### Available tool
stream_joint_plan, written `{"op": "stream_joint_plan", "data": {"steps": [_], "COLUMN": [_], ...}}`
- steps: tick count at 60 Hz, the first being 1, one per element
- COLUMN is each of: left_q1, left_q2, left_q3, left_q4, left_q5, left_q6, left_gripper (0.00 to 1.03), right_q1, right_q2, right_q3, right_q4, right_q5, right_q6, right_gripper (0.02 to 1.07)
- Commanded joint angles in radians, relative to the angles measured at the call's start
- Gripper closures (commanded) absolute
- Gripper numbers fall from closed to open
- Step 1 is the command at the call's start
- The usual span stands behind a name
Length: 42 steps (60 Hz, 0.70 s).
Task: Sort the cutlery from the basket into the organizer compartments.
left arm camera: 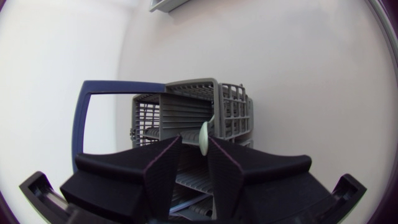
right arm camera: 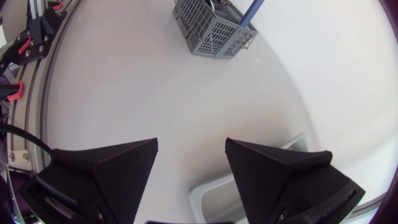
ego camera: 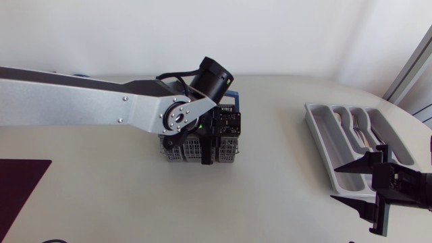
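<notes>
Left gripper (left arm camera: pixel 194 140) hangs over the grey basket (left arm camera: pixel 186 112) at mid-table, jaws narrowly parted about the end of a pale utensil (left arm camera: pixel 203 138) (which seems to touch one side only, so it is not gripped); closing off-centre could tip the piece into the grid, or a lift could snag the blue handle (left arm camera: pixel 79 118) and drag the basket along; well apart at far right lies the organizer (ego camera: pixel 317 118), with the right gripper (right arm camera: pixel 191 142) spread wide and empty beside its near end, where a careless reach could nudge it. Counted: one basket, one utensil visible in it; one organizer of about four long slots, at least two sorted pieces (ego camera: pixel 358 128); two grippers.
</notes>
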Motion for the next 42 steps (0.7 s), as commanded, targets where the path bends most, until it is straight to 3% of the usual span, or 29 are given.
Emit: {"op": "stream_joint_plan", "data": {"steps": [1,9,20,42], "left_q1": [-0.007,-0.009,-0.017,-0.024], "left_q2": [0.030,0.036,0.036,-0.021], "left_q3": [-0.005,-0.013,-0.027,-0.040], "left_q4": [0.011,0.023,0.043,0.042], "left_q5": [-0.005,-0.005,-0.006,-0.028], "left_q6": [0.034,0.044,0.056,0.074], "left_gripper": [0.80,0.84,0.97,1.00], "right_q1": [0.008,0.008,0.009,0.046], "right_q2": [-0.007,-0.013,-0.028,-0.076], "right_q3": [-0.022,-0.026,-0.036,-0.051], "right_q4": [0.002,0.002,0.002,0.002], "right_q5": [-0.009,-0.009,-0.009,-0.006], "right_q6": [0.022,0.022,0.023,0.060], "right_gripper": [0.28,0.28,0.28,0.27]}}
